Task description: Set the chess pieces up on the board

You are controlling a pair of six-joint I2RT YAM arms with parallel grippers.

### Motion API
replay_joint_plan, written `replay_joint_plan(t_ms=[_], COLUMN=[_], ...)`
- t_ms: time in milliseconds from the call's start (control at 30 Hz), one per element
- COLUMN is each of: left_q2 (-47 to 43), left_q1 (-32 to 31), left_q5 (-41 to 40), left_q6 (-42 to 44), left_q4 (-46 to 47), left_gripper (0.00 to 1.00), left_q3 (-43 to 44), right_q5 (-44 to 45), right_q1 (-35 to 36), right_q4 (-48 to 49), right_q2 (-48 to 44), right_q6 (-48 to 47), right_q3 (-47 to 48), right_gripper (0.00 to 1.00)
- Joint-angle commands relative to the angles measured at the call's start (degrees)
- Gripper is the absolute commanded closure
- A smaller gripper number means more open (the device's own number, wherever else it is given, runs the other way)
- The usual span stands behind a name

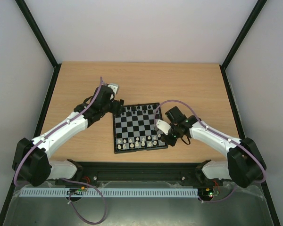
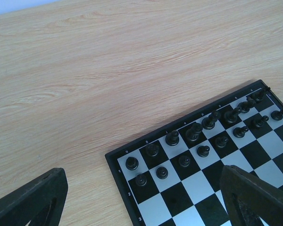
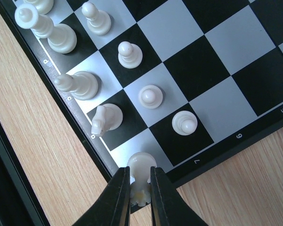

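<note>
The board [image 1: 117,136] lies mid-table. Black pieces [image 1: 139,109] fill its far two rows and cream-white pieces [image 1: 141,141] its near rows. My right gripper [image 3: 141,193] is shut on a white rook [image 3: 142,165] at the board's near right corner square, next to a white knight [image 3: 105,118]. I cannot tell if the rook touches the square. The right gripper also shows in the top view [image 1: 167,140]. My left gripper [image 2: 141,207] is open and empty, above the board's far left corner [image 1: 114,105], with black pieces [image 2: 172,137] below it.
The board [image 3: 228,143] sits on a wooden table [image 1: 188,84] with bare wood to its left, right and behind. A black rail [image 1: 141,167] runs along the table's near edge. Grey walls with black posts enclose the sides.
</note>
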Motion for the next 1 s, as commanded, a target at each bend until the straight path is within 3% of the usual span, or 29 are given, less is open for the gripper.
replay_joint_plan(t_ms=[0,500,733,967], left_q2=[-1.0,-1.1,-1.0,-1.2], left_q1=[0.3,0.3,0.3,0.3], left_q5=[0.4,0.9,1.0,0.9], left_q6=[0.0,0.2,0.2,0.3], left_q4=[0.2,0.1,0.1,0.1], left_gripper=[0.08,0.08,0.07,0.07], left_q3=[-0.6,-0.7,-0.7,-0.7], right_q5=[-0.2,-0.4,-0.3,-0.1], right_q1=[0.4,0.4,0.4,0.1], right_q4=[0.0,0.1,-0.4,-2.5], right_q2=[1.4,4.1,4.3,1.9], right_q6=[0.8,1.0,1.4,4.1], right_q3=[-0.8,-0.8,-0.3,3.8], right_gripper=[0.89,0.87,0.7,0.64])
